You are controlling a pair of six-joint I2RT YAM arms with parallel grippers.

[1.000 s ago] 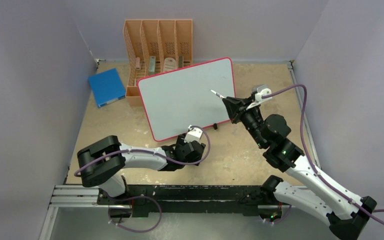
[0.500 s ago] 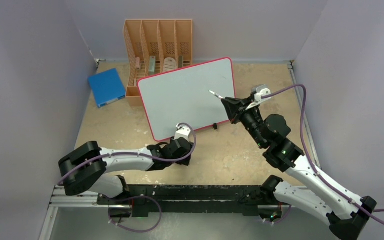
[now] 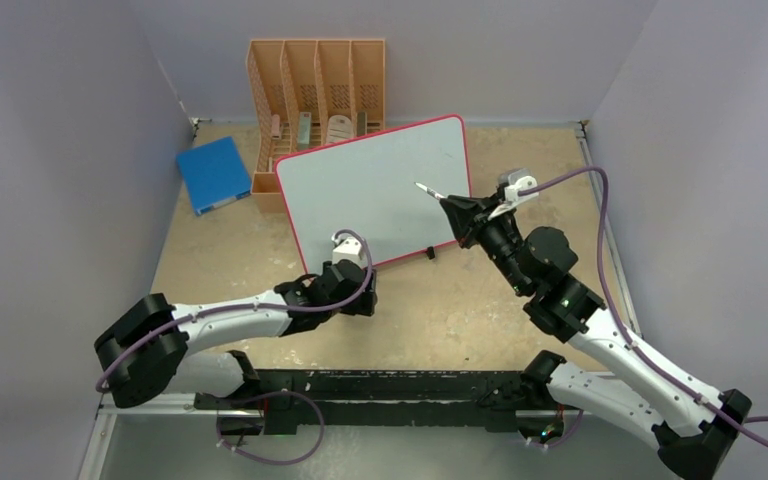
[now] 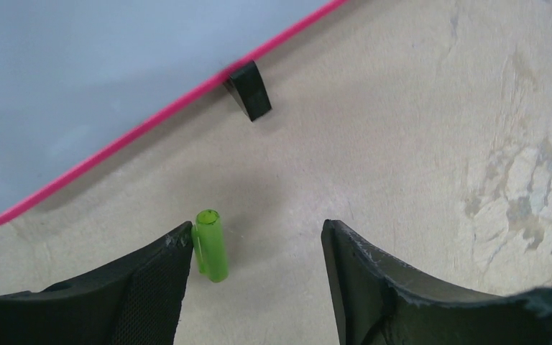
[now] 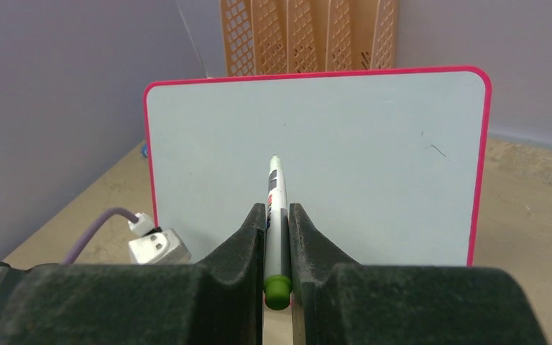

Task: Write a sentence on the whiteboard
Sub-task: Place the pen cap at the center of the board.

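Jaws on the right gripper (image 5: 277,212) are pressed tight on a marker (image 5: 276,188). Its green back end sticks out behind them and its thin tip points at the whiteboard (image 5: 374,158). The middle of the marker shows between the fingers. The tip is up near the right part of the board, but I cannot tell if it touches.

The whiteboard stands on the table (image 3: 440,310), leaning back a bit, just in front of an orange rack (image 3: 317,80). It hides the bottom of the rack. The board has a red-pink rim. From the right wrist, its face looks pale and plain, with one tiny dark mark (image 5: 438,150) near the right side. That mark is too small to make out.

The left gripper (image 4: 256,233) is low over the table, by the board's bottom left corner, and its jaws are spread wide with nothing between them. A little green cap (image 4: 211,246) lies on the table right next to one finger. I cannot tell if it touches that finger. One black foot (image 4: 249,90) shows under the rim. From above, the left arm covers the corner where the other foot would be.

A blue book (image 3: 214,173) lies flat to the left of the rack.
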